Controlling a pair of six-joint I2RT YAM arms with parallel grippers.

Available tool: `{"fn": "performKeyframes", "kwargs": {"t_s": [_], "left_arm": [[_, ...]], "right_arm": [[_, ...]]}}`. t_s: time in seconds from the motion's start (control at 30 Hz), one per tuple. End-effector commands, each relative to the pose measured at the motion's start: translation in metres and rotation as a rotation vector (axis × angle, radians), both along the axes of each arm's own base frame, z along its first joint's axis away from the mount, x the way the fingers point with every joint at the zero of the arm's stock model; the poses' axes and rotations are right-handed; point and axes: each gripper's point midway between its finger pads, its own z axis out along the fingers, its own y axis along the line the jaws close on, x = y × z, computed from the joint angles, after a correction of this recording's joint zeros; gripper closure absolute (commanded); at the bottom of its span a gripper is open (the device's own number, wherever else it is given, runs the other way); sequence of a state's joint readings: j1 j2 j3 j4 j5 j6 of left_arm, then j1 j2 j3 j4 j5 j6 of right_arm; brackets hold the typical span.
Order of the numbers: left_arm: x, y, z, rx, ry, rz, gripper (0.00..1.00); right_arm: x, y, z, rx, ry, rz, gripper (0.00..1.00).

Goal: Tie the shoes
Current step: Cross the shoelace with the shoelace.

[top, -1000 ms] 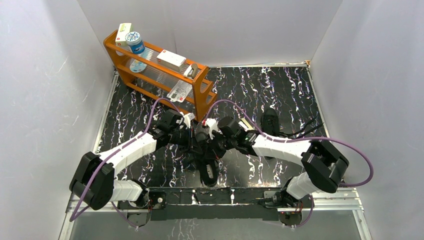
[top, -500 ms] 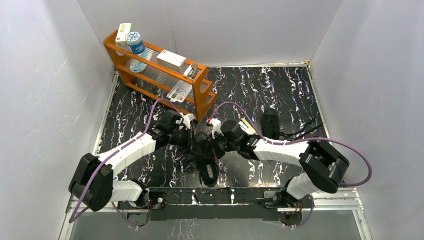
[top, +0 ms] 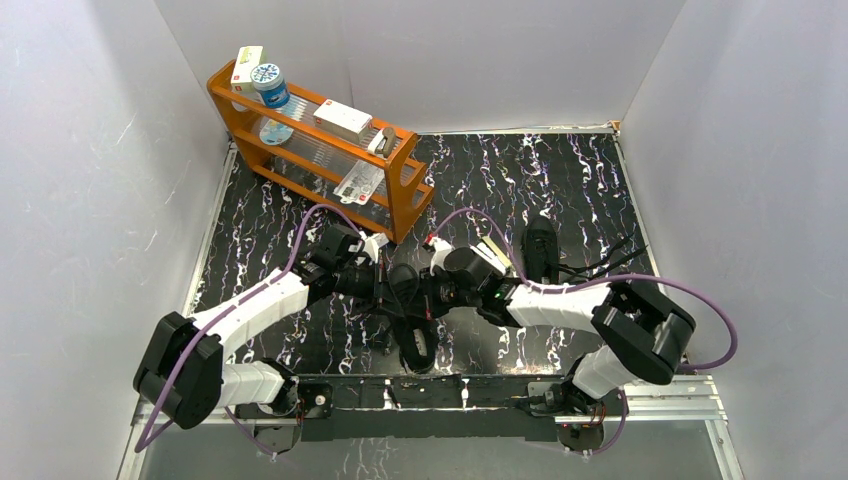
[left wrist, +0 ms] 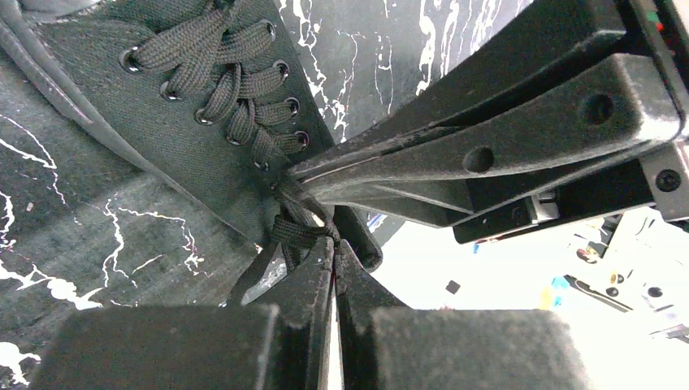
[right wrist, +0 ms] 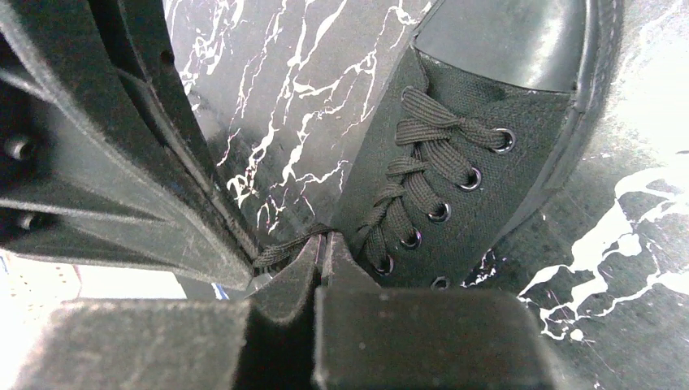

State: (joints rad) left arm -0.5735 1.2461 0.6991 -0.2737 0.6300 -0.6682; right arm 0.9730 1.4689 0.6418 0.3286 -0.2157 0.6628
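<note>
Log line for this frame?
left gripper: shut on lace | right gripper: shut on lace | near shoe: between grippers, no bow seen | other shoe: apart, right

The near shoe [top: 418, 345] is an all-black canvas low-top with a glossy toe cap. It stands on its sole at the middle of the surface [top: 560, 170], toe toward the back. Its flat laces [left wrist: 223, 89] criss-cross through metal eyelets and bunch together just past the top pair. The second shoe [top: 541, 248] stands farther back on the right, its lace ends [top: 600, 262] trailing loose to the right.
</note>
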Motion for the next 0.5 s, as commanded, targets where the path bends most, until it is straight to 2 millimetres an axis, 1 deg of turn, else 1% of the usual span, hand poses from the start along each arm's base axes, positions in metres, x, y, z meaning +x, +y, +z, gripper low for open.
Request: {"fn": "performKeyframes", "kwargs": {"t_s": [0.0, 0.13, 0.23, 0.33, 0.4, 0.47], "left_arm": [[-0.010, -0.003, 0.009, -0.050, 0.017, -0.030, 1.00], [-0.009, -0.006, 0.010, -0.069, 0.024, -0.022, 1.00], [-0.011, -0.009, 0.007, -0.089, 0.051, -0.009, 1.00], [-0.014, -0.008, 0.000, -0.086, 0.081, 0.011, 1.00], [-0.014, -0.008, -0.002, -0.094, 0.089, 0.022, 1.00], [-0.016, -0.004, -0.003, -0.070, 0.079, 0.021, 1.00]], "right_arm": [[-0.001, 0.016, 0.010, 0.096, -0.002, 0.001, 1.00], [-0.008, 0.022, 0.009, 0.148, 0.044, 0.007, 1.00], [-0.005, 0.021, 0.002, 0.155, 0.071, -0.037, 1.00], [-0.006, 0.022, -0.003, 0.151, 0.075, -0.031, 1.00], [-0.008, 0.022, -0.002, 0.176, 0.077, -0.023, 1.00], [-0.010, 0.019, -0.007, 0.167, 0.086, -0.025, 1.00]]}}
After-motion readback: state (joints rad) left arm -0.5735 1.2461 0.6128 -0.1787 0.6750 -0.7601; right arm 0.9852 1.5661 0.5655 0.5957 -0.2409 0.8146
